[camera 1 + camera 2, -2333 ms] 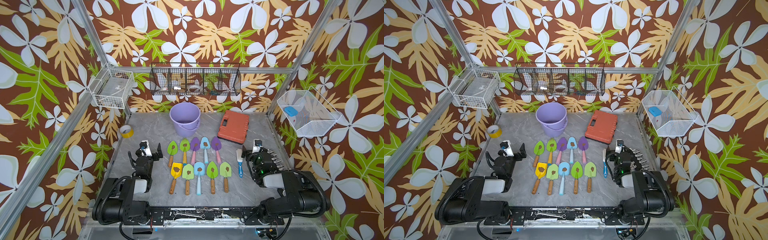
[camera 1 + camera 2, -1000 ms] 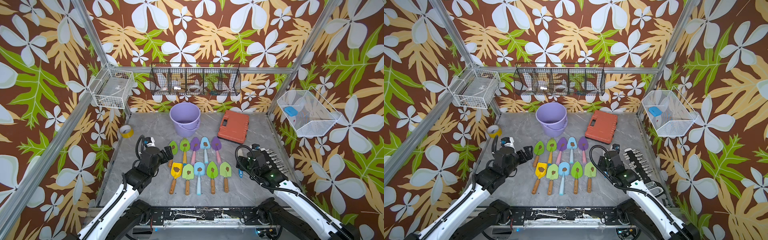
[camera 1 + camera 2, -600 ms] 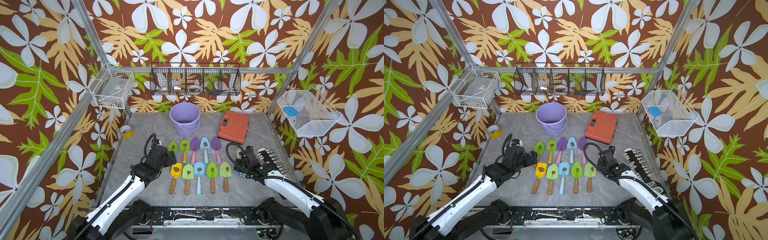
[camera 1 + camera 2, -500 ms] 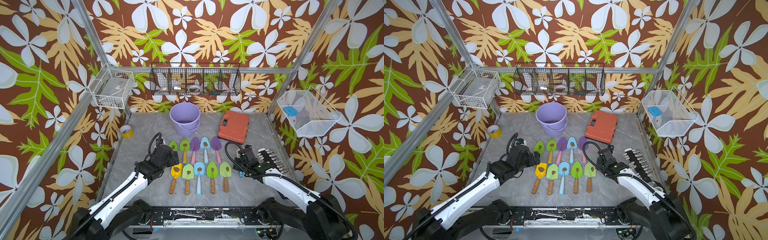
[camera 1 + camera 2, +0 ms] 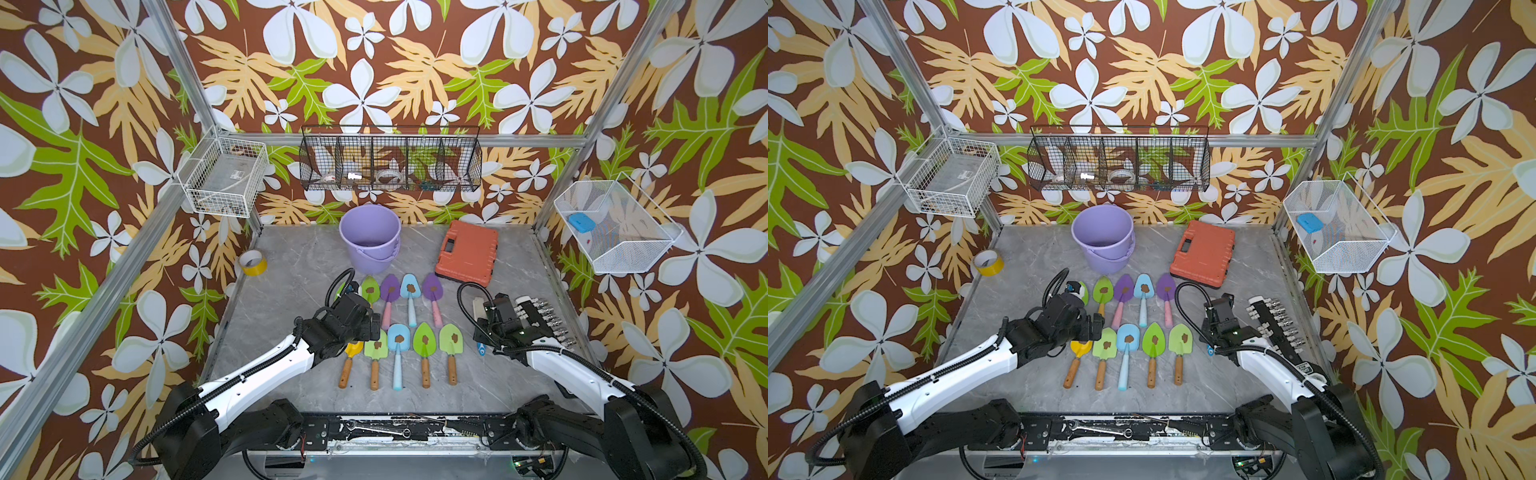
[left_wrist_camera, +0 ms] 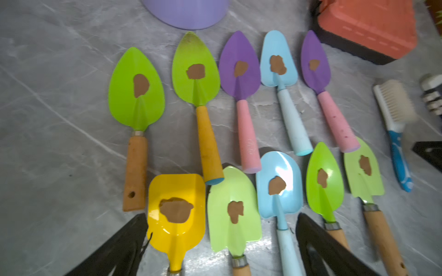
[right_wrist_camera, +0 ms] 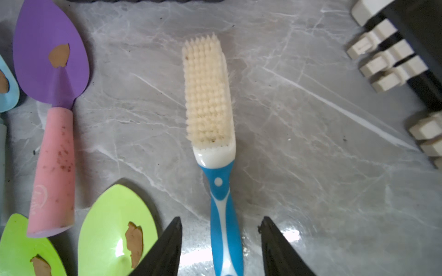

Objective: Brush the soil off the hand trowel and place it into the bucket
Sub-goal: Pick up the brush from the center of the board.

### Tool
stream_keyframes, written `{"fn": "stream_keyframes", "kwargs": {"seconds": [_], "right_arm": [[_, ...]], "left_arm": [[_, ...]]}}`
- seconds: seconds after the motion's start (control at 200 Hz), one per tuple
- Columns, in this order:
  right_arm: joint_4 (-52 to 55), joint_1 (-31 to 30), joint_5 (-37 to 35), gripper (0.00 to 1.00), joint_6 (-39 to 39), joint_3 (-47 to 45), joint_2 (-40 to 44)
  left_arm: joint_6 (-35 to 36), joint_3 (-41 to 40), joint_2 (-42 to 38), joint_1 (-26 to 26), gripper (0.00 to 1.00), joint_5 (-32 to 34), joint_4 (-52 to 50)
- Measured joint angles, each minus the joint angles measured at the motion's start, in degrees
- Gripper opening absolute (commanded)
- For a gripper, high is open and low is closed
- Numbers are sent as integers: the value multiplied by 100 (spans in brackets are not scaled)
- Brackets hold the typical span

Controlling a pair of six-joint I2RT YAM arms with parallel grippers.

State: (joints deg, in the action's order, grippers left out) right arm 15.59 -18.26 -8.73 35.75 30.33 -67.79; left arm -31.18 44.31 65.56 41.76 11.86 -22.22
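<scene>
Several hand trowels lie in two rows on the grey table, each with a brown soil blob (image 6: 176, 210) on its blade. The lavender bucket (image 5: 370, 239) stands upright behind them. My left gripper (image 6: 221, 219) hangs open over the front row's left end, its fingers to either side of the yellow trowel (image 6: 177, 229) and the light green trowel (image 6: 233, 210). It holds nothing. A brush (image 7: 208, 95) with white bristles and a blue handle lies right of the trowels. My right gripper (image 7: 221, 219) is open astride that handle, with a gap on each side.
An orange case (image 5: 467, 253) lies at the back right and a yellow tape roll (image 5: 252, 262) at the back left. A black rack of white-tipped bits (image 5: 540, 318) sits close to the right of the brush. Wire baskets hang on the walls above the table.
Both arms have unfolded and tilted their grippers down. The left gripper has come over the front row's left end. The right gripper has come over the brush handle and its jaws have narrowed.
</scene>
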Motion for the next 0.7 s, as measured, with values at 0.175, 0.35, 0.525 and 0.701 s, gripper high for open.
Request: {"fn": "stream_keyframes", "kwargs": {"seconds": [0.175, 0.35, 0.525, 0.701], "right_arm": [[-269, 22, -4, 48, -24, -31, -382], [-426, 22, -35, 43, -63, 28, -667], [-551, 22, -103, 39, -129, 179, -984], [-605, 22, -236, 33, -151, 280, -1296]], "left_arm": [[-24, 0, 33, 2, 93, -341, 284], [-57, 0, 20, 2, 89, -420, 363], [-153, -48, 24, 2, 88, -376, 398], [-170, -94, 24, 2, 87, -321, 404]]}}
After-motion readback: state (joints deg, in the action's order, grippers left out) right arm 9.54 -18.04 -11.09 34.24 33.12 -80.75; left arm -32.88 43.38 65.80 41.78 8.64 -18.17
